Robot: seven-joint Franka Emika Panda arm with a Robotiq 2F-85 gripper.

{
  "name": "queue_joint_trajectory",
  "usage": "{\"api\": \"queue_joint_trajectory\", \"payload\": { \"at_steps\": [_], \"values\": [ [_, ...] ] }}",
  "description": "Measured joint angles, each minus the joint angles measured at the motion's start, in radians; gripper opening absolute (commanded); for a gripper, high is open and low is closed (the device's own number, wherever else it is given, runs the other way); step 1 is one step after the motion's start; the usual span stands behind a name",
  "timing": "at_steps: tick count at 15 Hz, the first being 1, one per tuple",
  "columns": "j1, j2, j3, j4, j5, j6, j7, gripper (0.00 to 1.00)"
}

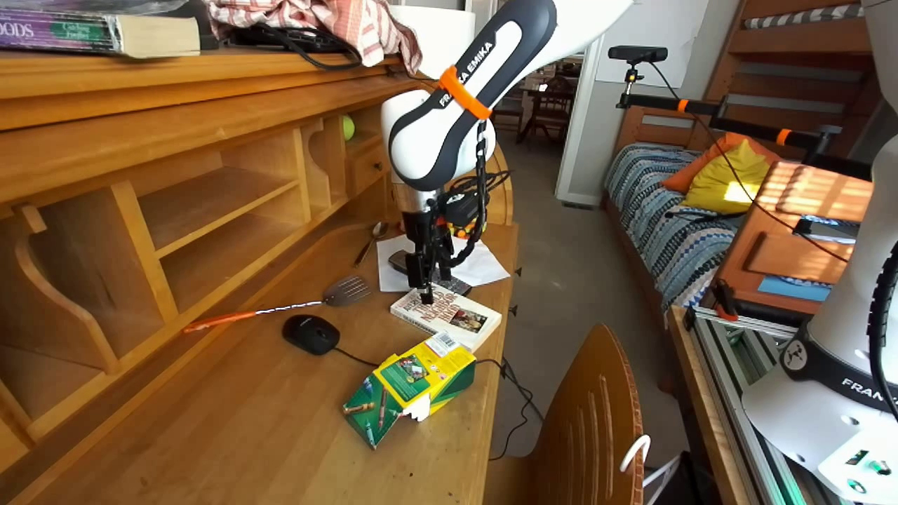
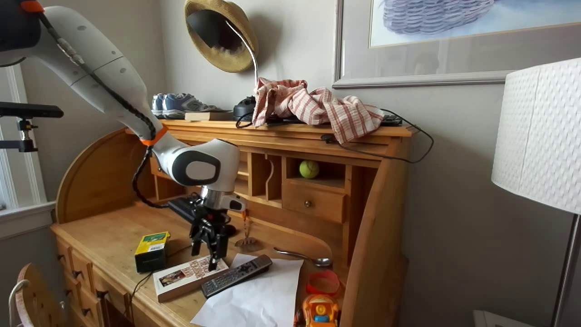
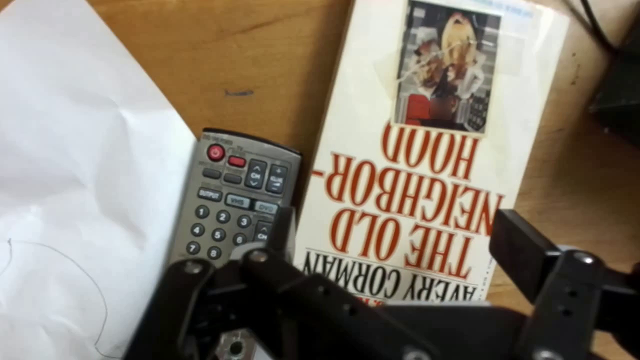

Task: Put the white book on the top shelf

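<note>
Arched over the wooden desk [image 1: 210, 435], in front of the top shelf [image 2: 209, 126] and its red-checked cloth [image 2: 313, 106]. Had, in an exterior view, a paper sheet [image 2: 254, 297] to the right and a green-and-yellow box [image 2: 152, 252] to the left. Held the jaws spread wide, grasping nothing, over the far end of the white book [image 2: 188, 274], flat on the desk between box and remote control [image 2: 236, 276]; left contact unclear.

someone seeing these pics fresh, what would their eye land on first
Probably the white robot arm hanging over the desk, its jaws open above the white book. After that, the bright green-and-yellow box near that book, and the red-checked cloth heaped on the top shelf.
</note>
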Motion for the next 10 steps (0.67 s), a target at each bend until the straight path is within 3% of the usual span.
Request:
{"api": "queue_joint_trajectory", "payload": {
  "at_steps": [4,10],
  "values": [
    [-0.058,0.001,0.024,0.041,0.001,-0.090,-0.237,1.00],
    [-0.056,-0.003,0.043,0.009,-0.070,-0.043,-0.434,1.00]
  ]
}}
